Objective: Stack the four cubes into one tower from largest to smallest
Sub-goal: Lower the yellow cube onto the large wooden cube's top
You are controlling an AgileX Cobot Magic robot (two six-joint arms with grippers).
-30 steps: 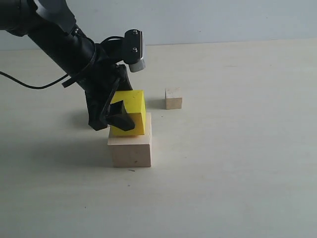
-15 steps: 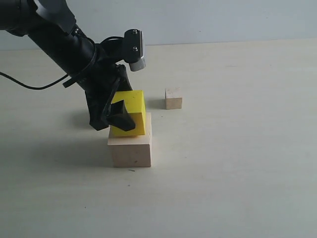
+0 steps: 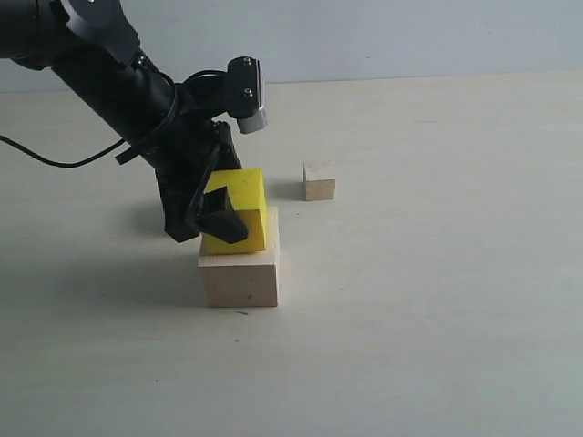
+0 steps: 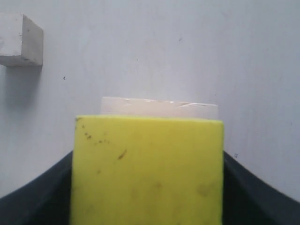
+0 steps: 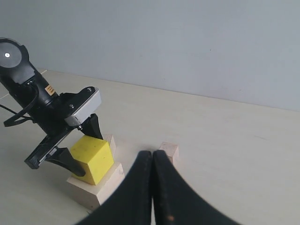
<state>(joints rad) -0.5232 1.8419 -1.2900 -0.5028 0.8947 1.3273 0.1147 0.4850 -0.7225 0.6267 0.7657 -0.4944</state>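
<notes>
My left gripper is shut on the bright yellow cube, one black finger across its front face. The yellow cube sits, slightly tilted, on top of the large pale wood cube. In the left wrist view the yellow cube fills the space between the dark fingers, with the pale cube's edge showing beyond it. A small bare wood cube stands alone to the right and farther back. Another bare wood cube peeks out behind the yellow one. My right gripper is shut and empty.
The pale tabletop stretches to the right and front of the stack. The left arm's black body and cable lean in from the upper left, over the area behind the stack. A light wall closes the far side.
The yellow cube is still in the left gripper on the large cube. Everything else stands as before.
</notes>
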